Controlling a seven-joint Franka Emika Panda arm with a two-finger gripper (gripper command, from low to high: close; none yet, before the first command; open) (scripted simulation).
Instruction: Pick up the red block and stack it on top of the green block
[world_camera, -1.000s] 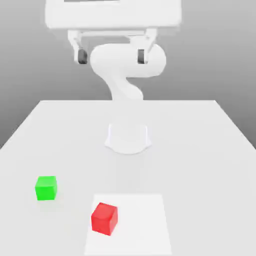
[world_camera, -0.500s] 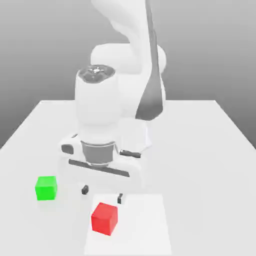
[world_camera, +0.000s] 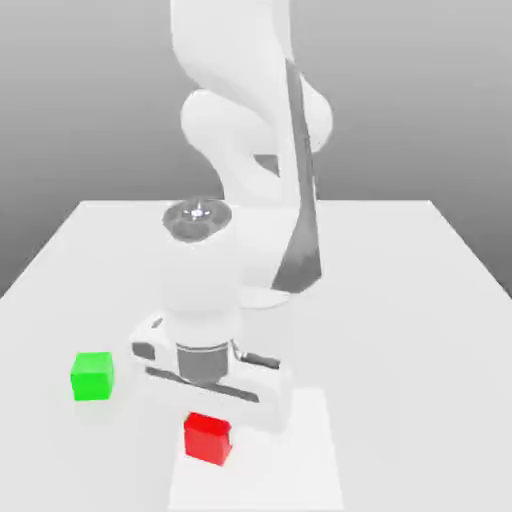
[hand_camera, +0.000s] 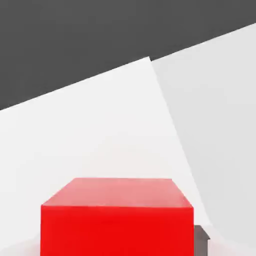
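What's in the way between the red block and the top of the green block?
Nothing visible: only bare table and part of the white patch lie between the red block and the green block, whose top is uncovered.

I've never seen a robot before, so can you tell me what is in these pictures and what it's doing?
The big white thing is a robot arm, a bit like your own arm with bends in it. At its end is a gripper, which pinches things between two fingers.

One picture comes from a camera away from the arm, looking at the whole scene. The other comes from a camera on the robot's hand, so the red block looks huge there.

On the big pale table sits a green block. The red block is over a bright white patch. The gripper has closed on the red block. Its job is to stack red on top of green, and it hasn't done that yet.
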